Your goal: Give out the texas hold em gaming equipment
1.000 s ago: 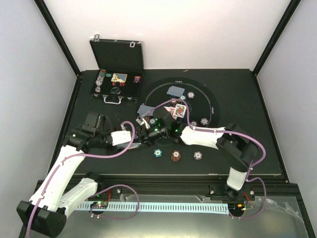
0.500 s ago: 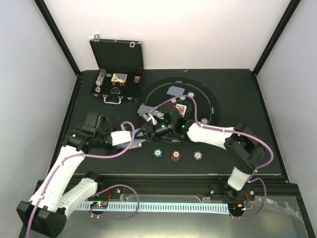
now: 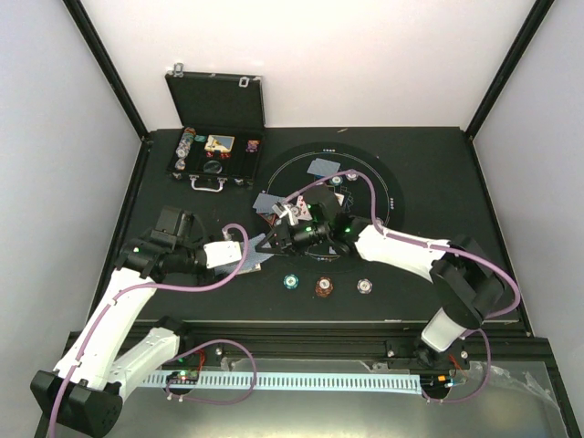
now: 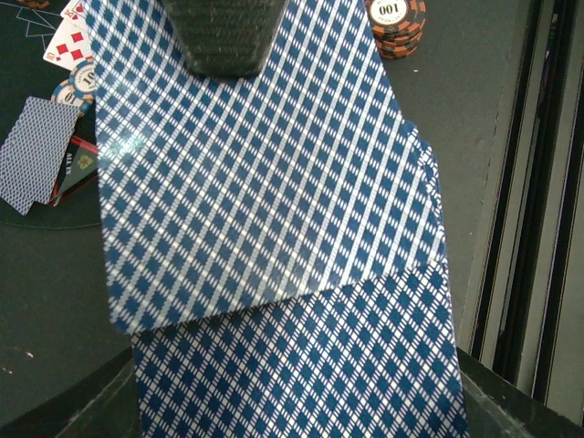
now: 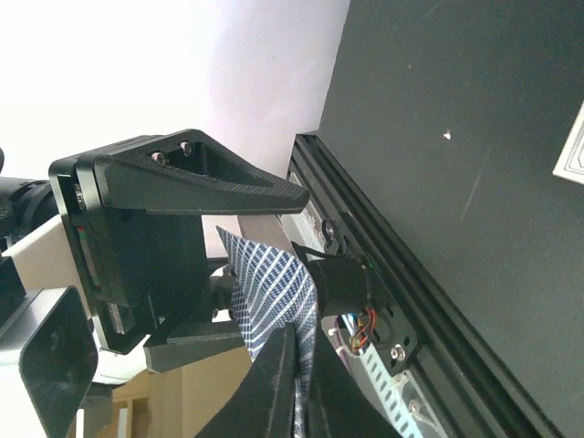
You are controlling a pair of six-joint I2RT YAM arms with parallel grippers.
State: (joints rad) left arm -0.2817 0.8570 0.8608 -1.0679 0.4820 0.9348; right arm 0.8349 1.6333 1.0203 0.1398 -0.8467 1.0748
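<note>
My left gripper (image 3: 254, 256) is shut on a deck of blue-backed playing cards (image 4: 292, 365), held low over the table left of centre. The right gripper (image 3: 274, 241) has reached across to that deck. Its fingers (image 5: 274, 383) are shut on the edge of the top card (image 4: 255, 182), which sits skewed and bent off the stack. In a row near the front edge lie a teal chip (image 3: 291, 281), a red-brown chip (image 3: 323, 286) and a white chip (image 3: 365, 286). Blue-backed cards (image 3: 321, 166) and single chips (image 3: 351, 173) lie on the round mat (image 3: 388, 182).
The open black case (image 3: 214, 151) with chips inside stands at the back left. A face-up card (image 4: 71, 41) and a face-down card (image 4: 36, 151) lie on the mat beyond the deck. The right arm's forearm (image 3: 401, 248) stretches over the mat's front.
The right gripper has moved right, away from the deck in my left gripper, and its jaws have closed on the top card. The left arm has stayed put.
</note>
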